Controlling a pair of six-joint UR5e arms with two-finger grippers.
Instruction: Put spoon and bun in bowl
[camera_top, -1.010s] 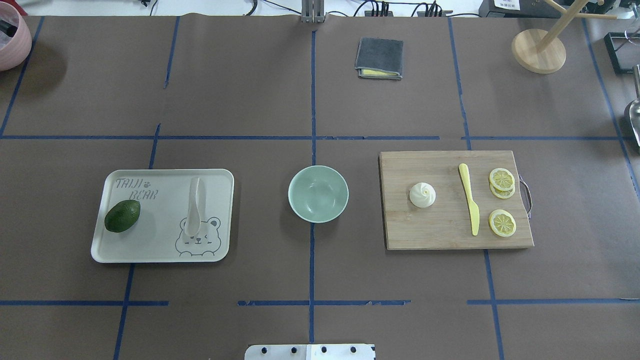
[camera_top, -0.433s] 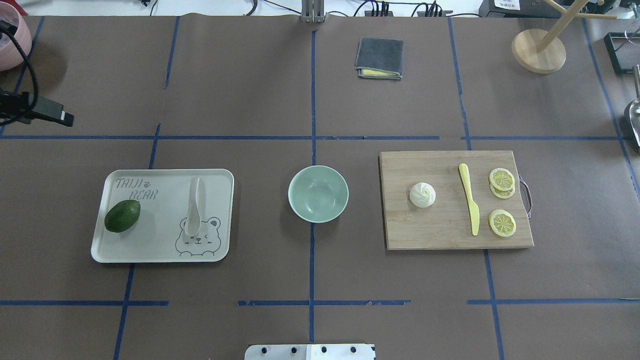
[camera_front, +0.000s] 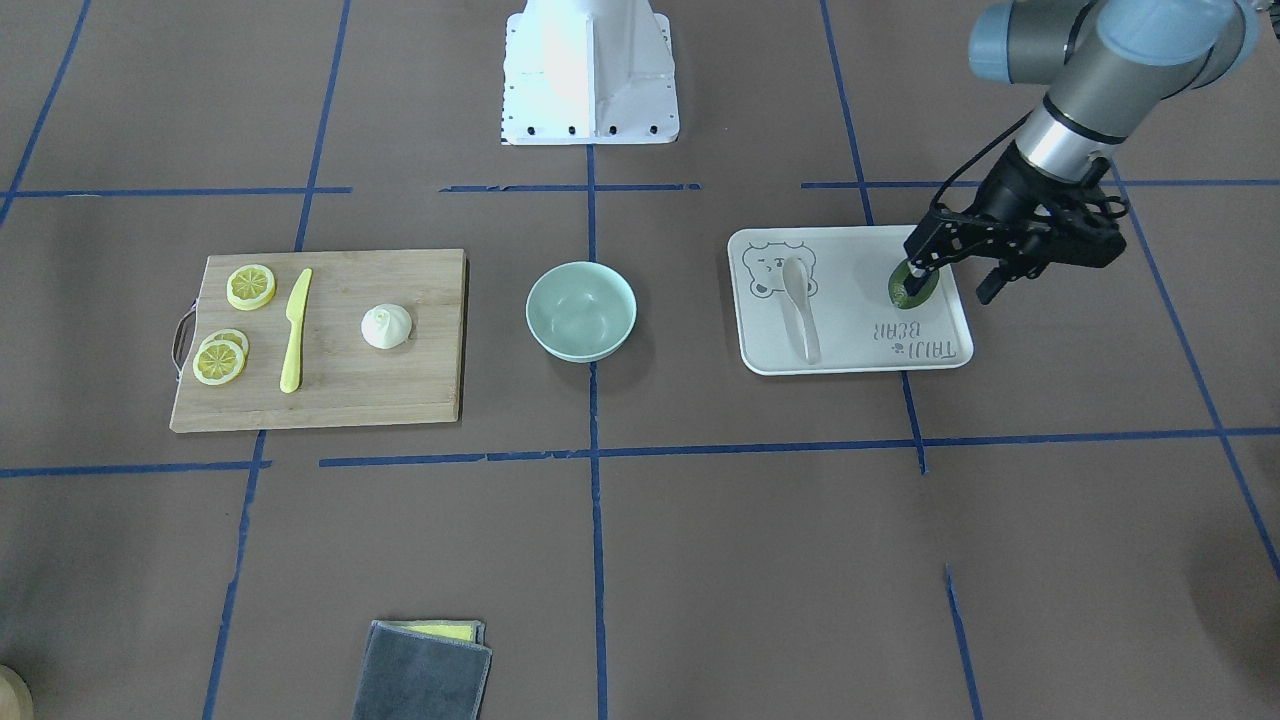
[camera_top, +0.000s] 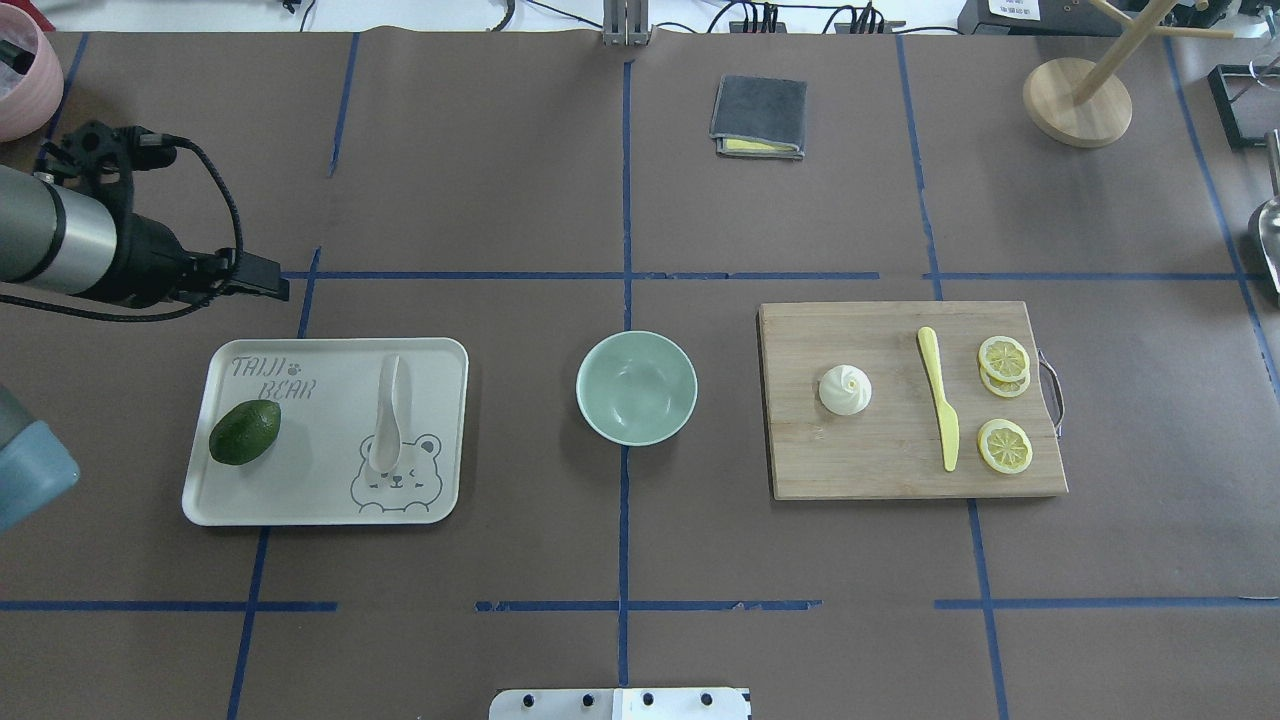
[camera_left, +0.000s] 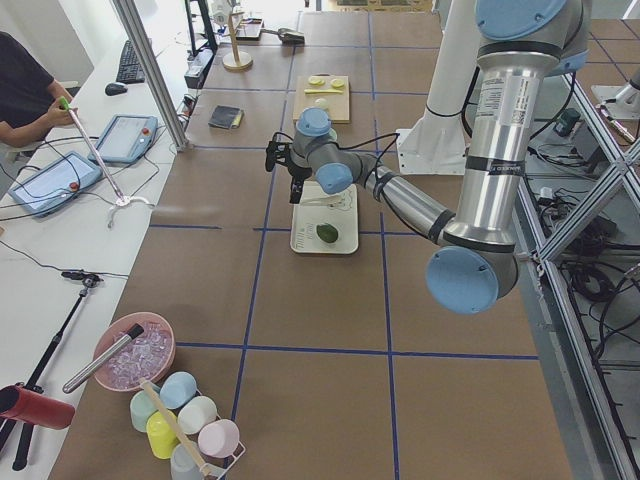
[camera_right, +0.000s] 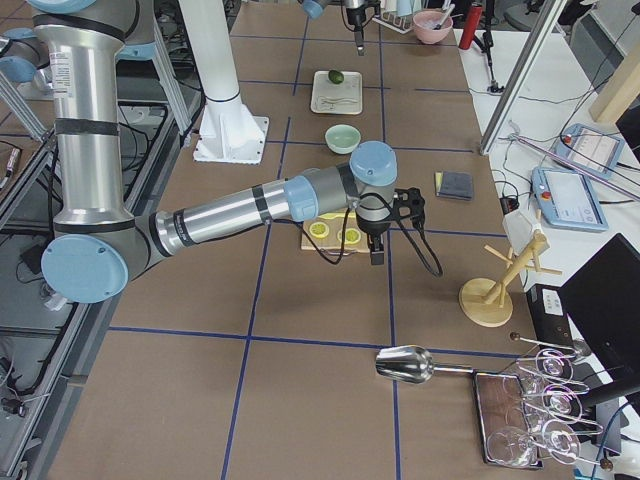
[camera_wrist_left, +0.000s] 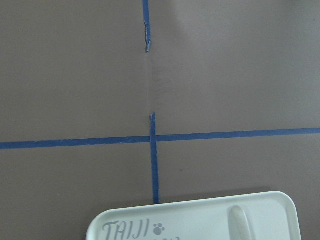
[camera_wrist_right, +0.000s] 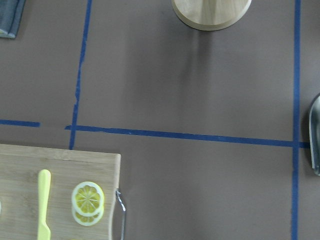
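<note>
The pale spoon (camera_top: 385, 420) lies on the white bear-print tray (camera_top: 320, 490), scoop toward me. The white pleated bun (camera_top: 845, 390) sits on the wooden cutting board (camera_top: 870, 460). The mint-green bowl (camera_top: 636, 388) stands empty between them. My left gripper (camera_front: 950, 278) is open and empty, high above the tray's outer far side, near the avocado (camera_top: 245, 432). The left wrist view shows only the tray's far edge (camera_wrist_left: 200, 220) and the spoon's handle tip (camera_wrist_left: 240, 222). My right gripper (camera_right: 375, 245) shows only in the exterior right view, beyond the board. It is open and empty.
A yellow plastic knife (camera_top: 940, 410) and lemon slices (camera_top: 1004, 445) share the board. A folded grey cloth (camera_top: 758, 115) lies at the far middle. A wooden stand (camera_top: 1077, 102) is at the far right and a pink bowl (camera_top: 20, 80) at the far left corner.
My left arm has come into the overhead view from the left edge and moved right, toward the tray's far left corner. The things on the table have not moved.
</note>
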